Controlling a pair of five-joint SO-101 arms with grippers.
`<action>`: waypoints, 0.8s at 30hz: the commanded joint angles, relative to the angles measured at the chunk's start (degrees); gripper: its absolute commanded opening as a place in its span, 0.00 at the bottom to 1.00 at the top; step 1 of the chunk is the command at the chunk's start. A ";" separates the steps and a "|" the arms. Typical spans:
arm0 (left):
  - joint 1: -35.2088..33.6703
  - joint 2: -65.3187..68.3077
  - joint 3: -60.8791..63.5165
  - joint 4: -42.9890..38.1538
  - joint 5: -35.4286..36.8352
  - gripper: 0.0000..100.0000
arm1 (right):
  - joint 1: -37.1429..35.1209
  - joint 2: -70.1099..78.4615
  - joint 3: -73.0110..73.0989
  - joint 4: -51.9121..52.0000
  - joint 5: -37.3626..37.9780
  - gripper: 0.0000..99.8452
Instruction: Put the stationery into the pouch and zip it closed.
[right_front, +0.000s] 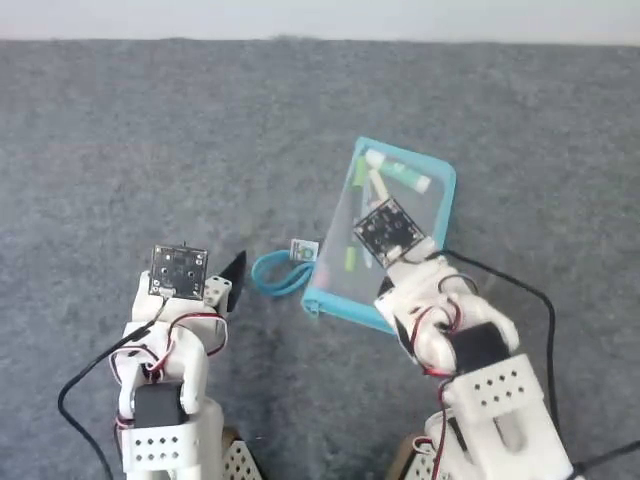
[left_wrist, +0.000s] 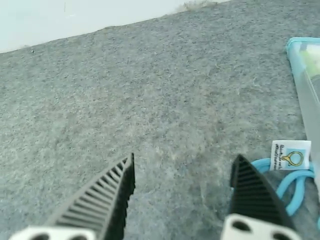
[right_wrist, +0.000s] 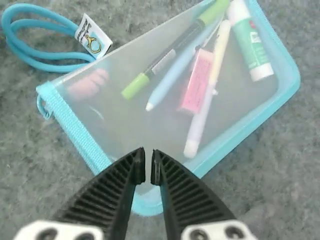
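Pouch (right_wrist: 120, 125) contents seen from right wrist: pens (right_wrist: 175, 45), glue stick (right_wrist: 250, 42); right end effector (right_wrist: 146, 155) pressed together above it. Left end effector (left_wrist: 184, 167) spread near strap (left_wrist: 295, 182).

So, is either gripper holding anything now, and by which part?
Left gripper is open, empty. Right gripper, nearly shut, sits over the pouch edge; it holds nothing.

Bright, even light; faint soft shadows

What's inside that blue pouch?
Through the pouch wall: a green-capped marker, a light blue pen, a pink block, a pale pen, a glue stick. The right tool hides one edge.
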 joint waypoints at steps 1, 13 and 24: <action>-0.26 -1.23 -2.68 -1.93 2.37 0.40 | 0.75 -4.62 3.34 -1.36 -0.18 0.02; -6.42 -1.23 -2.95 -5.98 6.59 0.44 | 0.57 -26.86 18.73 -1.45 -0.18 0.02; -11.52 -1.32 -7.60 -1.85 10.64 0.44 | 0.84 -38.20 28.04 -7.34 5.27 0.02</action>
